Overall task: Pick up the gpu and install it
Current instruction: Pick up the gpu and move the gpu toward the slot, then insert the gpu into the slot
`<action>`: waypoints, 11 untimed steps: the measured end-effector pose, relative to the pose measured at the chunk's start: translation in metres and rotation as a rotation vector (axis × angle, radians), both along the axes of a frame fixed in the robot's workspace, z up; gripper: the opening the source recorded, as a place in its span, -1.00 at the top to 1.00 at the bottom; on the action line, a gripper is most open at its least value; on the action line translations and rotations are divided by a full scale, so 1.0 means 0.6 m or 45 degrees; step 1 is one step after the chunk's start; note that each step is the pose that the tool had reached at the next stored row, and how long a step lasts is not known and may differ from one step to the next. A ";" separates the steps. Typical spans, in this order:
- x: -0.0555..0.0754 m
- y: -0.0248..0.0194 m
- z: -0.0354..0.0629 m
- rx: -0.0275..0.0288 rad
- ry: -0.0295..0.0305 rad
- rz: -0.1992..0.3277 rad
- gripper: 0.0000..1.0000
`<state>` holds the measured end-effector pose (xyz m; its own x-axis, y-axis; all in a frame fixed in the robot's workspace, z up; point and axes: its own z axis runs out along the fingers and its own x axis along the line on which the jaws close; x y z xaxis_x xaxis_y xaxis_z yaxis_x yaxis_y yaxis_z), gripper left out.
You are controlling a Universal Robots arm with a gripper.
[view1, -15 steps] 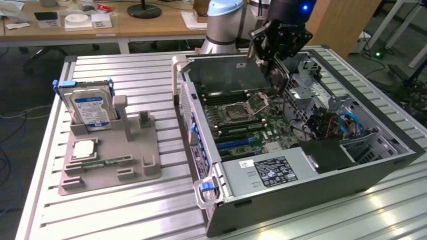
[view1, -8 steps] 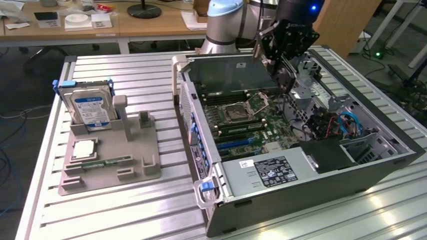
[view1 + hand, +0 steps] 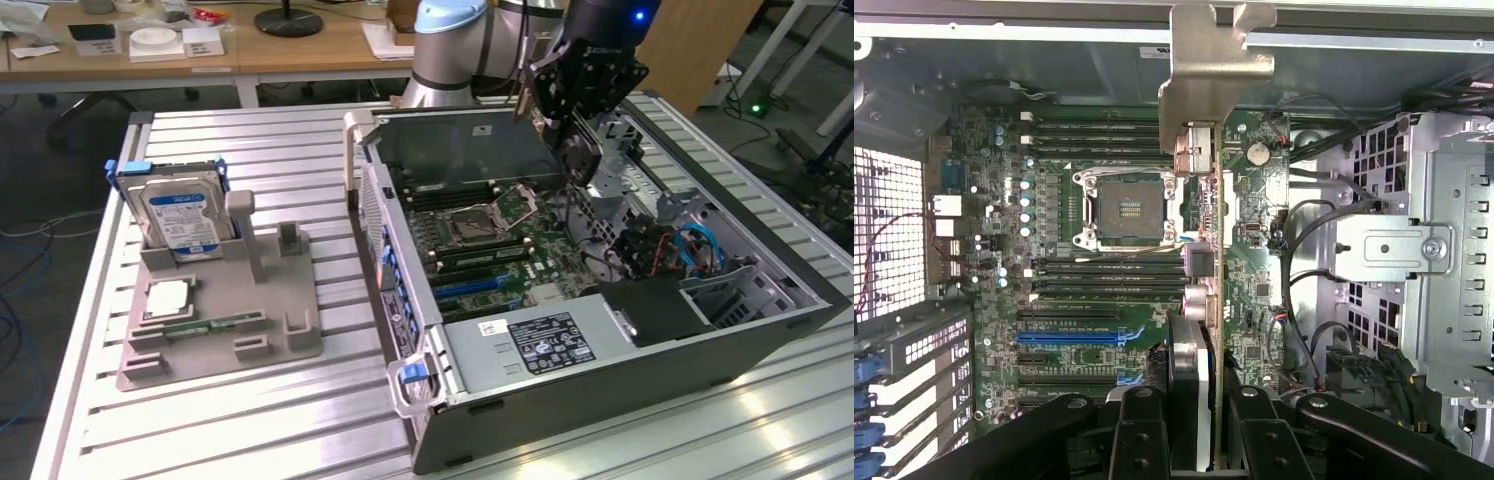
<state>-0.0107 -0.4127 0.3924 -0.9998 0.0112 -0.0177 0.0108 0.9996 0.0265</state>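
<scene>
A hard drive (image 3: 180,215) is recorded standing in a gray holder tray (image 3: 200,365) on the slatted table (image 3: 267,440), at the exterior view's left. At centre, an open computer case (image 3: 641,400) is laid on its side with the motherboard (image 3: 494,250) exposed. Further right, the gpu (image 3: 578,158) is held edge-down above the motherboard, pinched by the gripper (image 3: 571,115). Its pale bracket (image 3: 1214,70) is nearest the case wall.

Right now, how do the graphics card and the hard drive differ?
Hold: the graphics card is clamped in the gripper over the open computer case; the hard drive sits untouched in the grey holder on the table.
Look: the graphics card is dark with a pale metal bracket; the hard drive is silver with a blue-white label.
Shared: both flat, rectangular, standing on edge.
</scene>
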 end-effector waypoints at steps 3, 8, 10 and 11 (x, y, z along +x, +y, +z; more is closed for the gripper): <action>0.000 0.0000 0.000 0.0001 0.0000 0.000 0.44; 0.000 0.0000 0.000 0.0000 0.0000 0.000 0.44; 0.000 0.0000 0.000 0.0000 0.0000 0.000 0.44; 0.000 0.0000 0.000 0.0000 -0.0001 0.002 0.44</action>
<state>-0.0107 -0.4127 0.3924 -0.9998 0.0094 -0.0178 0.0089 0.9996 0.0265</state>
